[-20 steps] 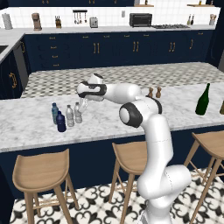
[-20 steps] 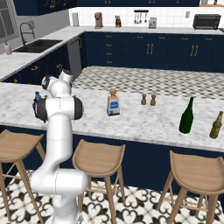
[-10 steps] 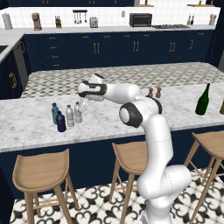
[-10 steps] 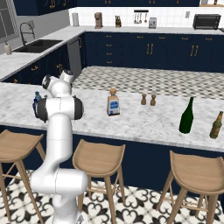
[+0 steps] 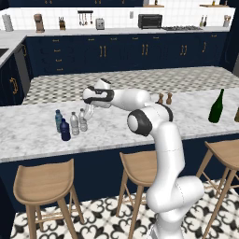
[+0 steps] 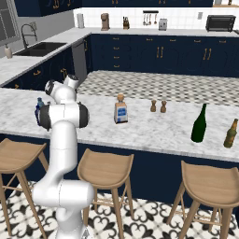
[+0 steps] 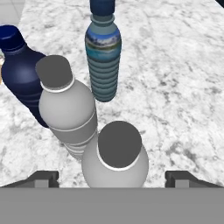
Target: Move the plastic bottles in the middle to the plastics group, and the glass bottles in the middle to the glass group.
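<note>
A: Where's the clear bottle [image 7: 115, 159]?

B: Standing on the counter [image 5: 121, 128], close beside the other clear one [image 7: 66, 107], right by the pale-blue bottle [image 7: 103, 59] and navy bottle [image 7: 22, 68].

A: And my gripper [image 7: 111, 178]?

B: A second ago it was clamped; now the fingers stand wide on either side of the cap, gripping nothing.

A: So both plastics are placed. The glass bottle [image 6: 121, 109] sits mid-counter, well apart from the wine bottle [image 6: 199, 123].

White arm rises from its base, bends at the elbow and reaches out level above the marble counter [image 5: 140, 126]. Gripper [image 5: 90, 111] hangs pointing down at the counter, jaws spread wide apart, fingertips [image 7: 43, 178] clear of any contact.
</note>
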You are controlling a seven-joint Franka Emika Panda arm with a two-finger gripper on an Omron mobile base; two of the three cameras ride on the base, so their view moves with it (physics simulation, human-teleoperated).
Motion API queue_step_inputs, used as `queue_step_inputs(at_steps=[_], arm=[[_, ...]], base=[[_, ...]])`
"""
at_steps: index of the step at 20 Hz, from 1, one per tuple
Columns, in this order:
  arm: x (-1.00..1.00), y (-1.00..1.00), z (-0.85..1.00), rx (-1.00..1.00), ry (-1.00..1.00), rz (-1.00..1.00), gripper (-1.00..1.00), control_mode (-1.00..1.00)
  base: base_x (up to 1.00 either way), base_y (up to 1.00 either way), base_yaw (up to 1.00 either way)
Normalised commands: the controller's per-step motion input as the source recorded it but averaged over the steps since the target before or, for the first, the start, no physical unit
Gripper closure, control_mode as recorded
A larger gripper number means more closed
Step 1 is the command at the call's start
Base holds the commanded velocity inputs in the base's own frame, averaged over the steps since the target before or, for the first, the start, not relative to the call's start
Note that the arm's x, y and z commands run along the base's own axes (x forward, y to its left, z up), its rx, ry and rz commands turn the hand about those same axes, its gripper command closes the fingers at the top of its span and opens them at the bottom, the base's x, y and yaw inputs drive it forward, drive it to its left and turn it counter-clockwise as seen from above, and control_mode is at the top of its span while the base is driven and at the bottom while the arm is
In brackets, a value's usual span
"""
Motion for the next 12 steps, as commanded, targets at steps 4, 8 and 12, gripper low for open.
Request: queue_step_inputs(at_steps=[4, 8, 12], arm=[[-0.13, -0.22, 0.1, 0.0, -0.03, -0.01, -1.0, -1.0], [-0.42, -0.6, 0.26, 0.0, -0.09, -0.08, -1.0, -1.0], [-0.51, -0.6, 0.27, 0.0, -0.09, -0.07, -1.0, -1.0]], base=[[0.0, 0.0, 0.0], [0.0, 0.0, 0.0], [0.0, 0.0, 0.0]])
